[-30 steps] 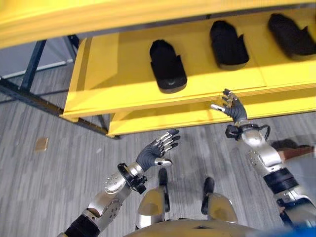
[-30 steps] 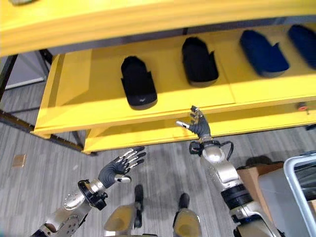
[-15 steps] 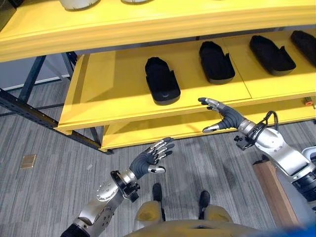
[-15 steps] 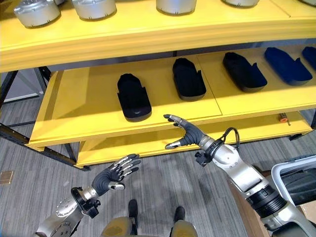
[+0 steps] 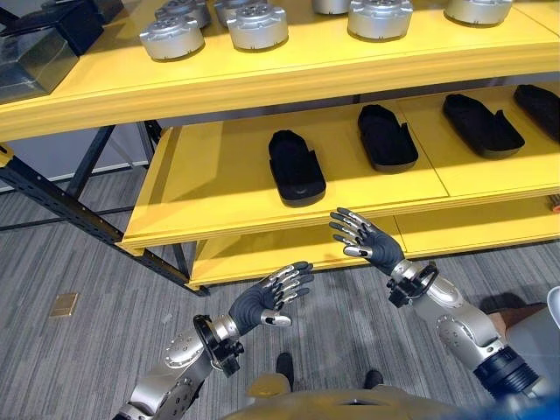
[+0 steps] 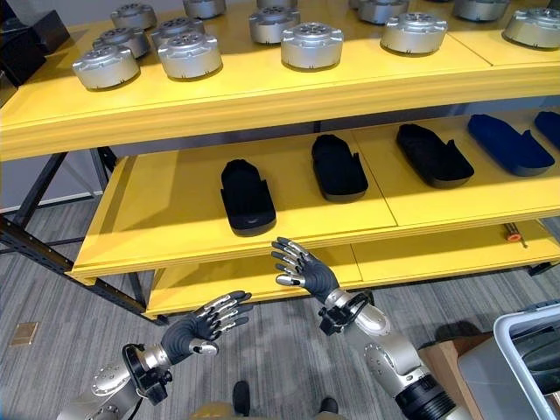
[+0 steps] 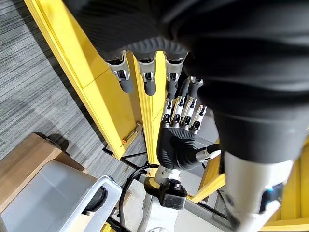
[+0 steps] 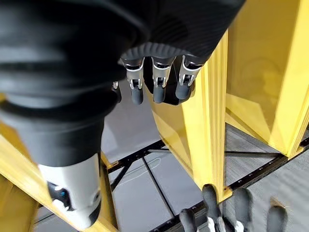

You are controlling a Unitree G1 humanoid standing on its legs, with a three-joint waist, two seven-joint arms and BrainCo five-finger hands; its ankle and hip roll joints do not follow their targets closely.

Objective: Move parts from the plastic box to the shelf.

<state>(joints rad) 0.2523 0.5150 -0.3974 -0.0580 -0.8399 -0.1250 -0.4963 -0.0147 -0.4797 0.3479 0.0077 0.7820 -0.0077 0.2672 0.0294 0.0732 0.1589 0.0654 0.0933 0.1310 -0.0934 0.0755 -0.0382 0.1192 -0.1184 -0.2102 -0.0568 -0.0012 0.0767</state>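
Note:
My left hand (image 5: 262, 302) hangs open and empty in front of the yellow shelf's lowest board (image 5: 289, 249). My right hand (image 5: 372, 247) is open too, fingers spread, holding nothing, just below the front edge of the middle board (image 5: 219, 188). Three black moulded parts (image 5: 296, 166) (image 5: 387, 137) (image 5: 483, 124) lie in a row on that board. Several round silver parts (image 5: 171, 37) stand on the top board (image 6: 262, 87). The grey plastic box (image 6: 518, 319) shows at the lower right. In the left wrist view my left fingers (image 7: 147, 79) are straight, with the right hand (image 7: 186, 130) beyond them.
A blue moulded part (image 6: 512, 144) lies at the right end of the middle board. Dark boxes (image 5: 44, 44) sit at the top board's left end. The shelf's dark steel frame (image 5: 61, 197) slants down at the left. Grey floor (image 5: 79, 350) lies below.
The camera has tilted up, bringing the top board with silver parts into view. My right hand has drawn back and risen from the shelf edge toward the middle. The left hand has barely moved.

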